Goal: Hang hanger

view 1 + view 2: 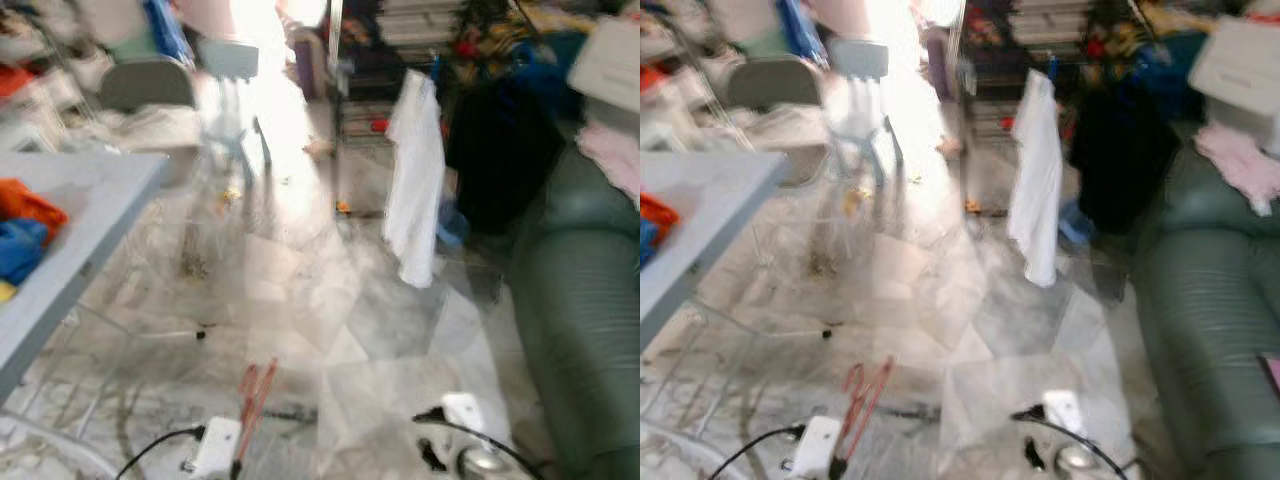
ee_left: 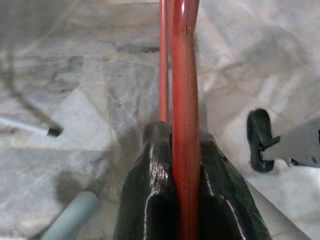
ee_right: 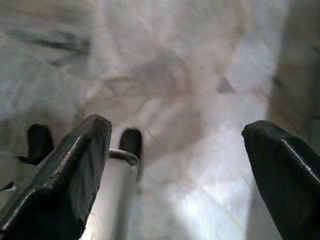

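Left eye view: the thin red wire hanger [image 1: 255, 392] juts forward over the pale marble floor [image 1: 300, 300] from the left end effector [image 1: 236, 462] at the lower edge, its long axis pointing ahead toward the dark garment rack [image 1: 345, 110] with a hanging white shirt [image 1: 415, 180]. A grey counter [image 1: 70, 240] with orange and blue cloths stands left, a green sofa [image 1: 580, 290] right.

Left wrist view: both black fingers [image 2: 150, 195] are clenched on the hanger's shaft. Held this narrowly, it could twist while walking.

Right wrist view: the right end effector [image 3: 175, 150] is spread apart, holding nothing, above the floor.
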Robot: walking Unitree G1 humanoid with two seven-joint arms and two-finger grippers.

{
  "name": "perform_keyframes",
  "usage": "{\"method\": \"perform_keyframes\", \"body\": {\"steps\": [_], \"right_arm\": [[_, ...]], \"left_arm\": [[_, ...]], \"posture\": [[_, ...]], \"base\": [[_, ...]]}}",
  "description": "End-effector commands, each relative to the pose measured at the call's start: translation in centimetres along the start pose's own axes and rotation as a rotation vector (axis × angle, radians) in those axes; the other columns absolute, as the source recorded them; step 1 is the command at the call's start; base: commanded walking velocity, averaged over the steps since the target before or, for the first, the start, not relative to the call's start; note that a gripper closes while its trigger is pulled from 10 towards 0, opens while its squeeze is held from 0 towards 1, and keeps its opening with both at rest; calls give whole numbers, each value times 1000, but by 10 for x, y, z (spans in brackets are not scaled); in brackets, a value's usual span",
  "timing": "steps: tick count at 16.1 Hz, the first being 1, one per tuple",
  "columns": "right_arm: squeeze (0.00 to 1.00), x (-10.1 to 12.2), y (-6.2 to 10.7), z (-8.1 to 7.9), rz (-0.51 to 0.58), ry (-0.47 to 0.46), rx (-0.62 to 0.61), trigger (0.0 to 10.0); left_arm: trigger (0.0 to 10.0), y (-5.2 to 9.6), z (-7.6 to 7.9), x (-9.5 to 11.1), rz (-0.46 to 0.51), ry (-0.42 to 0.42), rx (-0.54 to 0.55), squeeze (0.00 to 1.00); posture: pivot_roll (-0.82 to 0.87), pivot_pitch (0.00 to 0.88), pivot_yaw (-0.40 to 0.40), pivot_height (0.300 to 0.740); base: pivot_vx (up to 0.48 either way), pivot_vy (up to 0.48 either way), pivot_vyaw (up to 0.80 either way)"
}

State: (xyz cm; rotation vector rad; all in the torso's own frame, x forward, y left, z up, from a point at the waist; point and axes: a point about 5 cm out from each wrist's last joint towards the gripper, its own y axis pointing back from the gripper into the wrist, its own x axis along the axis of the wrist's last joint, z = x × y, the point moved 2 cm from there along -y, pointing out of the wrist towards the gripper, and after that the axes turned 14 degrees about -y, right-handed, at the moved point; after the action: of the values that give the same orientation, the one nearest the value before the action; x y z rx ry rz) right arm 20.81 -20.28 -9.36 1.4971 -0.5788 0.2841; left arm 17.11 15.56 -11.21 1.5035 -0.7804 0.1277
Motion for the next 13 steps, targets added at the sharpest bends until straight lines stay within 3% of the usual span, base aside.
{"method": "perform_keyframes", "body": {"steps": [1, 7, 8, 9, 13], "right_arm": [[0, 3, 0, -1, 6, -2, 2, 10000], [0, 1, 0, -2, 0, -10, 3, 10000], [0, 1, 0, -3, 7, -56, 8, 10000], [0, 8, 0, -5, 36, -164, 27, 10000], [0, 21, -1, -15, 71, -201, 59, 10000]], "left_arm": [[10000, 1, 0, -2, -4, 6, 1, 0], [10000, 1, -1, -4, -11, 10, 10, 0], [10000, 1, -2, -4, -12, 23, 24, 0], [10000, 1, -3, -5, -13, 67, 54, 0], [10000, 2, -7, -8, -12, 182, 129, 0]], "posture": [[-77, 0, 61, 740], [-76, 0, 62, 740], [-72, 0, 60, 740], [-72, 0, 60, 740], [-56, 0, 52, 740]], "base": [[0, 0, 0], [0, 0, 0], [0, 0, 0], [0, 0, 0], [0, 0, 0]]}}
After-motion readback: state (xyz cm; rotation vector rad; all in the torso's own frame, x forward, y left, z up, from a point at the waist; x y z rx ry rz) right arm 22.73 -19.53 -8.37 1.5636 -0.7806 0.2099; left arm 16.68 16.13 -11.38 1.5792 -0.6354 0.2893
